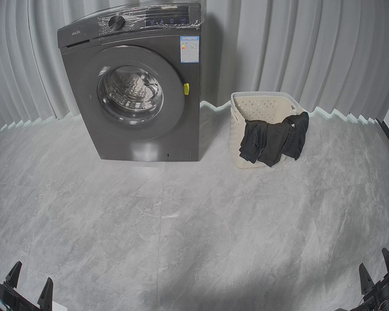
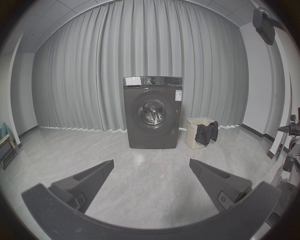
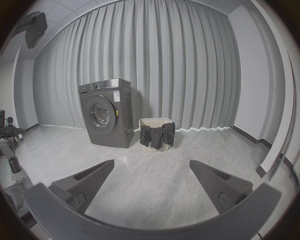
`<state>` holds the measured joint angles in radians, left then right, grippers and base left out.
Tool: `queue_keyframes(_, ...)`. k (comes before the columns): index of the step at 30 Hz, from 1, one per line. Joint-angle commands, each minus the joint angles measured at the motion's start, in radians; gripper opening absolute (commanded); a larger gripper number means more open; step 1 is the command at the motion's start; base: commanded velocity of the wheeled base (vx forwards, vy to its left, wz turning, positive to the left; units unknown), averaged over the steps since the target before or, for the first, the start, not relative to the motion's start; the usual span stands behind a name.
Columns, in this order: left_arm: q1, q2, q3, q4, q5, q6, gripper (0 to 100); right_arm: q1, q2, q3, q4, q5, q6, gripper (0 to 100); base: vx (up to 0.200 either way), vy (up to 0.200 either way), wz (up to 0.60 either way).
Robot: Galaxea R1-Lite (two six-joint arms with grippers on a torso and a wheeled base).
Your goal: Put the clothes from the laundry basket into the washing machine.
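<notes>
Head view: clothes (image 1: 275, 137) draped over laundry basket (image 1: 259, 99) rim, just right of the closed washing machine (image 1: 133, 93). Left end effector (image 1: 30, 281) and right end effector (image 1: 375, 267) well apart from both, spread wide, empty, presumably readied for grabbing the overhang.

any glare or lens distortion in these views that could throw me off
Head view: the washing machine looks skewed, and its door glass and panel film catch highlights. Left wrist and right wrist views: strong fisheye bows the curtain and the walls, with dark corners.
</notes>
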<state>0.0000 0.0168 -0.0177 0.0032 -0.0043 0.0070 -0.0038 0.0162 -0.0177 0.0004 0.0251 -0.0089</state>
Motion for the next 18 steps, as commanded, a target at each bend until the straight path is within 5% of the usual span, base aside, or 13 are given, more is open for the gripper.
queue_keyframes(1, 0.000, -0.015, 0.016, 0.000, 0.000, -0.002, 100, 0.001, -0.012, 0.018, 0.001, 0.001, 0.000, 100, 0.000, 0.000, 0.00)
queue_keyframes(7, 0.000, -0.015, 0.016, 0.000, 0.003, -0.021, 100, 0.001, -0.012, 0.018, 0.000, -0.001, 0.003, 100, 0.000, 0.000, 0.00)
queue_keyframes(18, 0.000, -0.015, 0.016, -0.002, 0.001, -0.016, 100, 0.001, -0.012, 0.018, 0.000, -0.001, 0.003, 100, 0.200, 0.000, 0.00)
